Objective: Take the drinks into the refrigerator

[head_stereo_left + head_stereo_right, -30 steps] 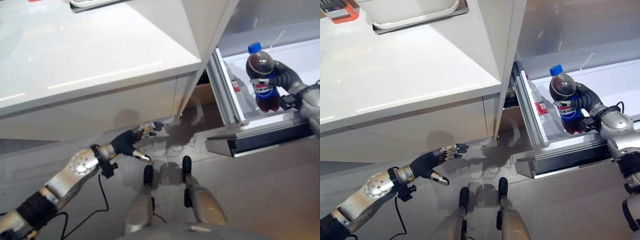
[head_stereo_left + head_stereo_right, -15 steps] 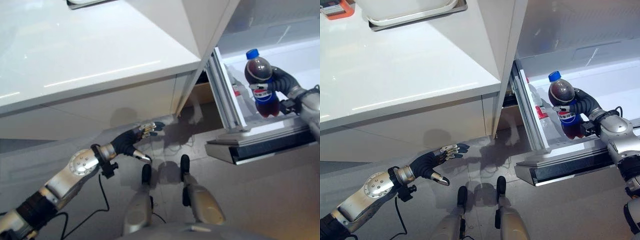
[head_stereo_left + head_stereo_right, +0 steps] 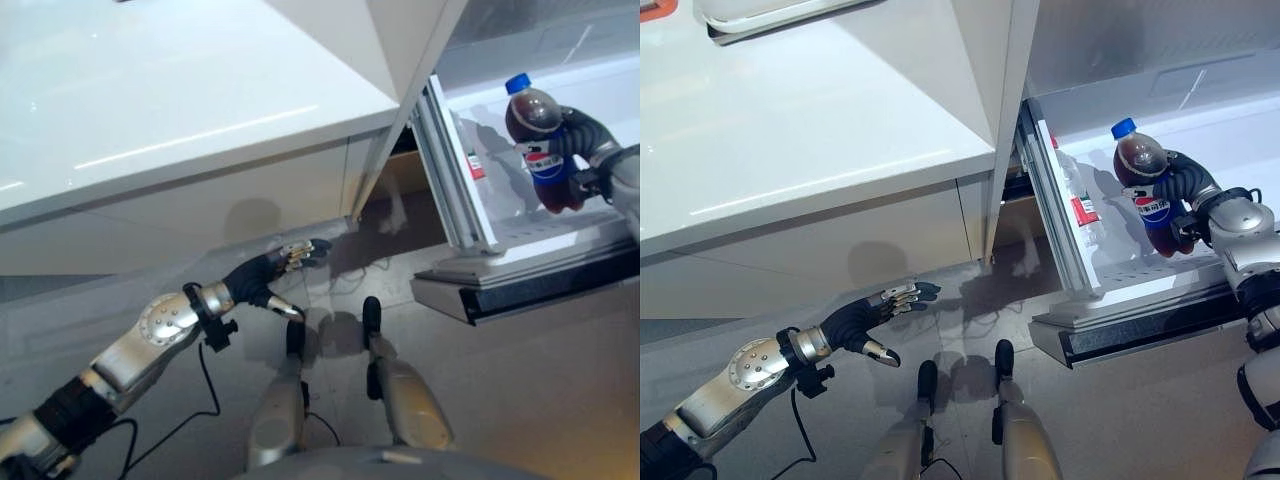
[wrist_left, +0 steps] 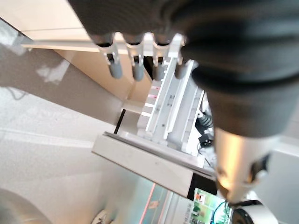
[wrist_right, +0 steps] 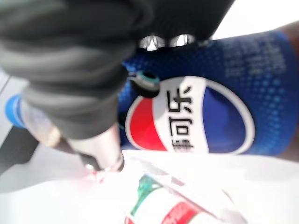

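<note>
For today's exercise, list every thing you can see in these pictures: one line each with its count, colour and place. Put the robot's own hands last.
Cola bottle: one, dark drink, blue cap and label, held tilted over the open refrigerator drawer.
Clear bottle: one, clear with red label, lying in the drawer by its left wall.
Refrigerator drawer: one, white, pulled open at right.
Counter: one, white, upper left.
Tray: one, white, on the counter's far edge.
Right hand: curled round the cola bottle.
Left hand: fingers straight, low above the floor.

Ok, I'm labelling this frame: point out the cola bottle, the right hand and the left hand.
cola bottle (image 3: 1153, 210), right eye view, label.
right hand (image 3: 1181, 182), right eye view, dark cover.
left hand (image 3: 855, 321), right eye view, back of hand.
</note>
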### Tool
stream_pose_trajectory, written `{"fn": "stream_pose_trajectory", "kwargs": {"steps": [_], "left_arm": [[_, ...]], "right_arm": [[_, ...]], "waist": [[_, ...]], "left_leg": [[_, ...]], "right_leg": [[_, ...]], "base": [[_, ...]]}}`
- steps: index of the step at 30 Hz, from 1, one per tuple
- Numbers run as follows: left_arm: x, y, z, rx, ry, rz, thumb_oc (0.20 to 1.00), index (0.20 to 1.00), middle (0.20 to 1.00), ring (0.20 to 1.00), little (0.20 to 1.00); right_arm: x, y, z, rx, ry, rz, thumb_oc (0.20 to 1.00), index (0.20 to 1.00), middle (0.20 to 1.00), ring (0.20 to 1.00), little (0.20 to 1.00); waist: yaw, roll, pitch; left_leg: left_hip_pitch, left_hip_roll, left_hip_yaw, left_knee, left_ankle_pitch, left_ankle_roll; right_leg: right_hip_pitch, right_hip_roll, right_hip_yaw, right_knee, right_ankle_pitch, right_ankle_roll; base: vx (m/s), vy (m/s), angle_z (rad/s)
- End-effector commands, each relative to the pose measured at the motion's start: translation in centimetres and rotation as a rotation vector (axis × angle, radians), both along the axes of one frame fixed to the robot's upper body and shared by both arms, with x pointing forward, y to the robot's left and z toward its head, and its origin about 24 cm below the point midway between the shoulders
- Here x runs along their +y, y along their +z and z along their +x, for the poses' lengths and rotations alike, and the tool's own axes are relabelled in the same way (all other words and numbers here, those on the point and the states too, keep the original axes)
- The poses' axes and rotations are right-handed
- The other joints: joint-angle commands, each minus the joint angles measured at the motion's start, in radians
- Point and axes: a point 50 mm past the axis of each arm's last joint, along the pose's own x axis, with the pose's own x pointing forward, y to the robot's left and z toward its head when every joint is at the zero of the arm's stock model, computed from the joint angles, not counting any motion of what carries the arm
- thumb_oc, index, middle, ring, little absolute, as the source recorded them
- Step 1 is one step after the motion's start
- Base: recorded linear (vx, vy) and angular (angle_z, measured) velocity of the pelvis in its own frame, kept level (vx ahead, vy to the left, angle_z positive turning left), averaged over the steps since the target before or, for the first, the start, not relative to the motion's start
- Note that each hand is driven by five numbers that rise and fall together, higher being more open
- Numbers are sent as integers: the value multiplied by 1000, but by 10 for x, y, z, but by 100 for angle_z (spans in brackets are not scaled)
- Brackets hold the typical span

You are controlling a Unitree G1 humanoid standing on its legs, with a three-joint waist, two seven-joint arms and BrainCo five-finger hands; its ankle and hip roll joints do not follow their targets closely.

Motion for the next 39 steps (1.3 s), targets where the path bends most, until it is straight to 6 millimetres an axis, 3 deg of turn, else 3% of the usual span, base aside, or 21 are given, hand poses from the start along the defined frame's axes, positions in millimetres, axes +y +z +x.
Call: {"fn": "stream_pose_trajectory", "kwargs": {"steps": [1, 22, 39], "left_arm": [[-5, 8, -13, -34, -48, -34, 1000, 1000, 1000, 1000, 1000], [-2, 14, -13, -68, -43, 0, 1000, 1000, 1000, 1000, 1000], [2, 18, -15, -91, -26, 11, 1000, 1000, 1000, 1000, 1000]], "right_arm": [[4, 67, 0, -196, -3, -84, 200, 200, 200, 200, 200], [5, 60, 9, -146, -72, -144, 200, 200, 200, 200, 200], [21, 59, 19, -141, -46, -157, 200, 200, 200, 200, 200]], "waist": [[-3, -29, -18], [-1, -28, 20], [3, -30, 38]], "left_leg": [[-12, -20, -21, -12, 56, 21], [-37, -16, -10, -11, 63, 20], [-44, -18, -4, -9, 61, 20]], "right_leg": [[-88, 13, -6, 252, -151, 49], [-133, 18, 11, 268, -143, 48], [-150, 21, 16, 267, -133, 50]], "base": [[0, 0, 0], [-2, 0, -1], [0, 0, 0]]}}
